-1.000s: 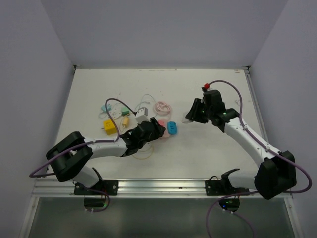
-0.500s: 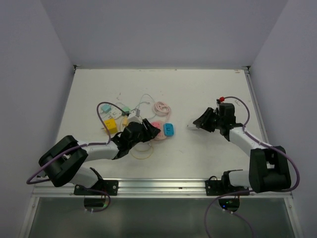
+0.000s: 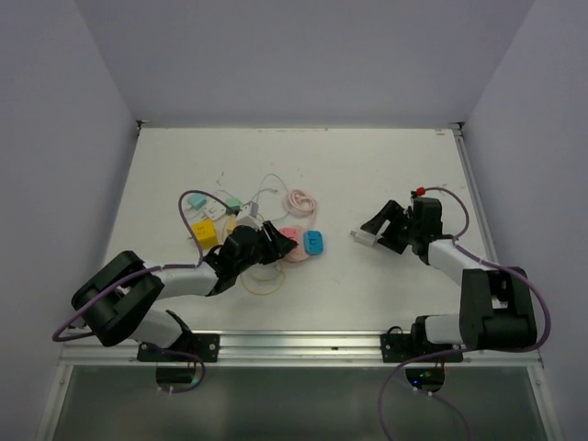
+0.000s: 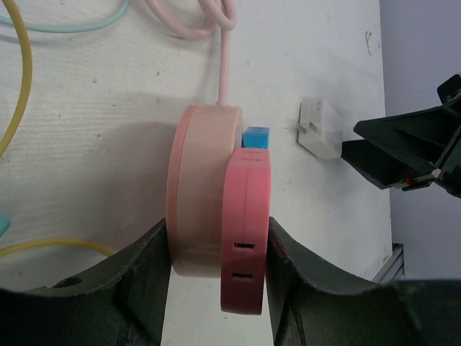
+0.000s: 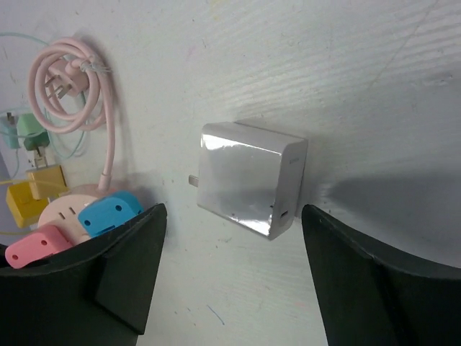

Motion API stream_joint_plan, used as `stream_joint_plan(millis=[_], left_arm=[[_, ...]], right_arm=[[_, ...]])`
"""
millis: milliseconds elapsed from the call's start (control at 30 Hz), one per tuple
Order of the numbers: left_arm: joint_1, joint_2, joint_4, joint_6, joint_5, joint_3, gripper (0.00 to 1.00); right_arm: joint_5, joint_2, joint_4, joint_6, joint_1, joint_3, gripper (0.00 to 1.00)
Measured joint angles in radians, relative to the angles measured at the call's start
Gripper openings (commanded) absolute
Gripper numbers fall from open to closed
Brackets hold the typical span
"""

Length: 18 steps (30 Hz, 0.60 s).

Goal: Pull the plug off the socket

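While the left gripper (image 4: 216, 241) clamps the socket (image 4: 196, 180), the open right gripper (image 5: 232, 220) straddles a probably light, hard plug (image 5: 248, 176); pinch its sides.

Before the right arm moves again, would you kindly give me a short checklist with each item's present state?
1. White charger out of the pink socket, lying on the table: ok.
2. Right end effector open, fingers apart from the charger: ok.
3. Left end effector clamped on the socket: ok.
4. Pink block free of plugs: ok, it is one of the socket's outlets.
5. Blue block a seated plug or an empty outlet: cannot tell.
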Motion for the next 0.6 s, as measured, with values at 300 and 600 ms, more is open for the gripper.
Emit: stream_joint_plan(millis=[300, 600], left_arm=[[0.0, 0.004, 0.014, 0.018, 0.035, -0.002, 0.0], [0.0, 0.002, 0.014, 0.019, 0.058, -0.002, 0.0]], right_arm=[[0.11, -0.235, -0.183, -0.08, 0.0, 0.025, 0.97], [-0.006, -0.271, -0.153, -0.081, 0.071, 0.028, 0.99]])
